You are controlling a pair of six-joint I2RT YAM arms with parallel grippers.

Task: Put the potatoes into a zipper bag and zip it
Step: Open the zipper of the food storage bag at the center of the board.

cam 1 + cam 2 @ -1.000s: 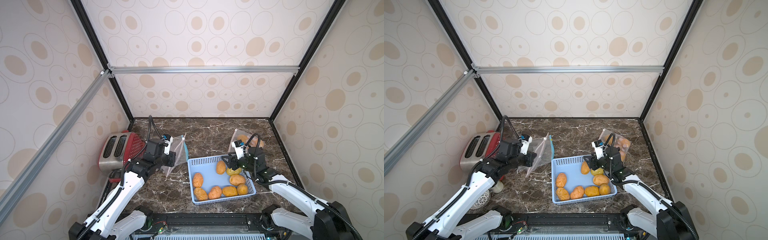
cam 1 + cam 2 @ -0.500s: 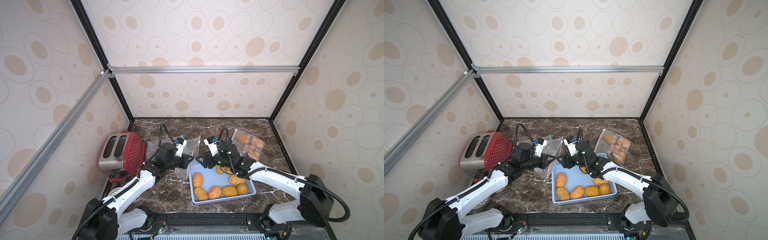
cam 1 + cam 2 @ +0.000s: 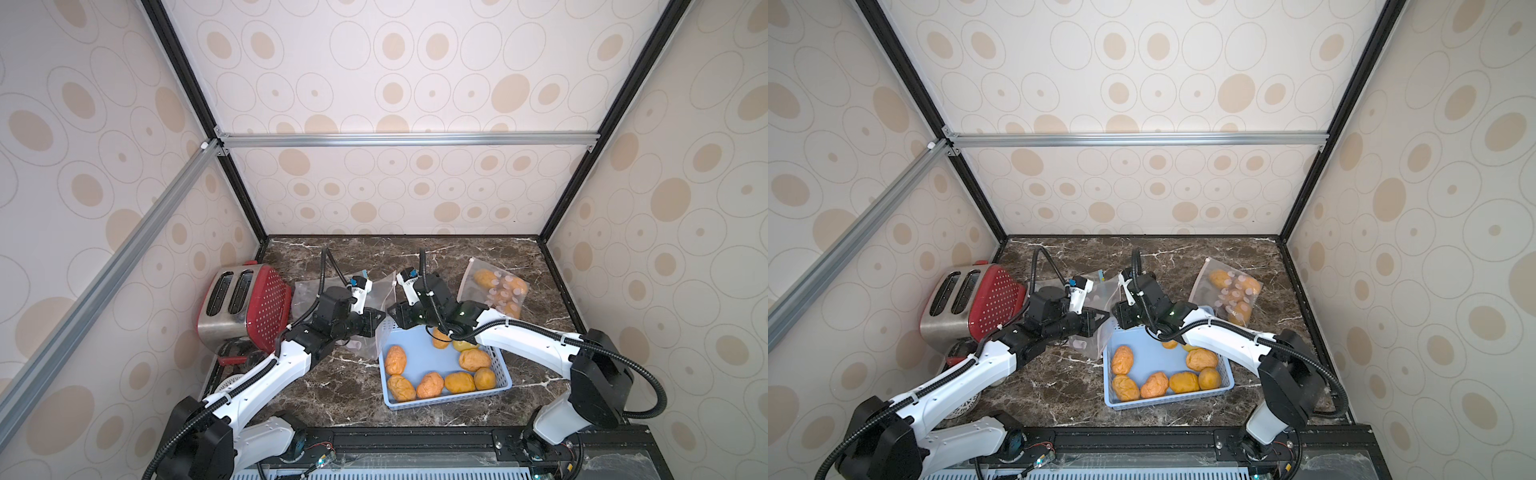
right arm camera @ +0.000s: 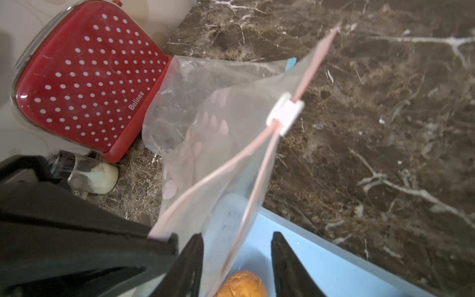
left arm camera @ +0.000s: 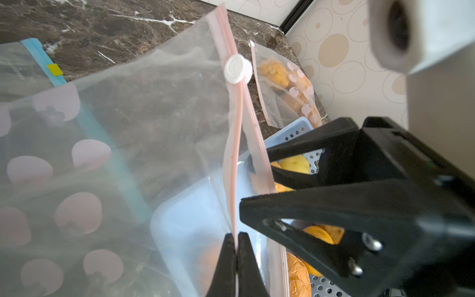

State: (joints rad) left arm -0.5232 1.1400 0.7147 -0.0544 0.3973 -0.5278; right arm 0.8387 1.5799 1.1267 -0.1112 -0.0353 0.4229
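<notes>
My left gripper (image 5: 236,235) is shut on one pink lip of a clear zipper bag (image 3: 379,332) that hangs over the far left corner of the blue basket (image 3: 449,401). The white slider (image 4: 285,113) sits partway along the strip, and the mouth gapes below it. My right gripper (image 4: 236,235) faces the left one, its jaws apart around the other lip. Several orange-tan potatoes (image 3: 430,384) lie in the basket, with a yellowish one (image 5: 294,164) among them. In both top views the two grippers meet tip to tip at the bag.
A second clear bag (image 3: 496,291) holding potatoes lies at the back right. A red toaster (image 3: 245,303) stands at the left, with a small clear jar (image 4: 95,177) beside it. Another bag with a blue strip (image 5: 41,59) lies flat behind the held bag.
The left arm has carried the bag from beside the toaster to the basket's corner. The right arm has swung left from over the basket to the bag's mouth, and its jaws have narrowed.
</notes>
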